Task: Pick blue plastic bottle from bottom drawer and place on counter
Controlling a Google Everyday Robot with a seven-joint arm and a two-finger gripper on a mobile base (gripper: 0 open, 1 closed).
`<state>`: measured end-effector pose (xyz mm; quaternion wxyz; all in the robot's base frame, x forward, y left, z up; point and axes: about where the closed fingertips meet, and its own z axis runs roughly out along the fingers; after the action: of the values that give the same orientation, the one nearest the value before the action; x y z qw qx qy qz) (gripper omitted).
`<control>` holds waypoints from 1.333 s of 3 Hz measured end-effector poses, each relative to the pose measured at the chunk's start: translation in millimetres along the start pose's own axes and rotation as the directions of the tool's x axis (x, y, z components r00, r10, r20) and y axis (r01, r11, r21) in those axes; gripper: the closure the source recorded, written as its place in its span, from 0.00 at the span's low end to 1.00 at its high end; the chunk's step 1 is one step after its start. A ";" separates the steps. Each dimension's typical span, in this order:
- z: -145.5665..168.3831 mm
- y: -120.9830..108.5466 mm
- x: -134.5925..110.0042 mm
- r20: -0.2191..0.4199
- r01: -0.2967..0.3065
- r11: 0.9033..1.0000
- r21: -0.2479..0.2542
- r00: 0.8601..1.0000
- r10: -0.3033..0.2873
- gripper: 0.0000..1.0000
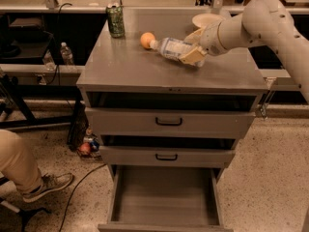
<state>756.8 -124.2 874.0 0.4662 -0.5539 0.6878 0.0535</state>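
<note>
The blue plastic bottle [170, 48], clear with a white cap and pale label, lies tilted on its side low over the counter [140, 69], its cap pointing left toward an orange fruit. My gripper [193, 46] is opening around the bottle's base end, reaching in from the right on the white arm. The bottom drawer [164, 199] is pulled open at the foot of the cabinet, and its grey floor is bare.
A green drink can [115, 20] stands at the counter's back left. An orange fruit [147, 40] sits just left of the bottle cap. A white bowl [206, 20] is behind the gripper. A person's leg and shoe [29, 175] are at lower left.
</note>
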 end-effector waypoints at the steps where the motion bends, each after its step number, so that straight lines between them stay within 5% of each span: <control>1: -1.4 -2.6 1.8 -0.006 0.004 1.000 0.000 1.000 -0.004 0.01; 3: -17.9 -10.2 -7.4 0.020 0.025 0.999 0.033 0.999 -0.025 0.00; 4: -47.8 -21.8 -16.6 0.050 0.040 0.994 0.097 0.998 -0.045 0.00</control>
<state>745.9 -148.9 922.0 0.5112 -0.5436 0.6652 0.0250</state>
